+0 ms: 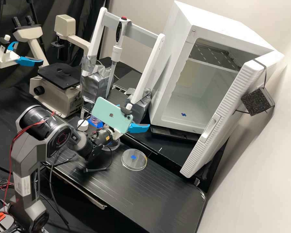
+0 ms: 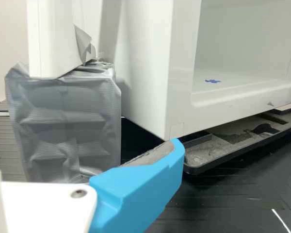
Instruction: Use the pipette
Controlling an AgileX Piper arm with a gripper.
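Observation:
The pipette (image 1: 116, 53), white with a red top and a dark oval side panel, hangs nearly upright from the grey crossbar of a white stand (image 1: 154, 69). My gripper (image 1: 134, 115) is lower and to the right of it in the high view, open, beside the stand's right foot and partly behind a mint phone. Nothing is between the fingers. In the wrist view, one blue finger of my gripper (image 2: 136, 194) is near the silver-taped foot (image 2: 70, 121). A clear round dish (image 1: 134, 159) with a blue mark lies on the bench; another dish (image 1: 110, 145) is partly hidden under the wrist.
A white incubator (image 1: 168, 74) with its door (image 1: 213, 126) swung open stands to the right. A microscope (image 1: 56, 94) is at the back left. A white-capped container (image 1: 82, 125) and a small dish on a blue base (image 1: 95, 121) sit behind the arm.

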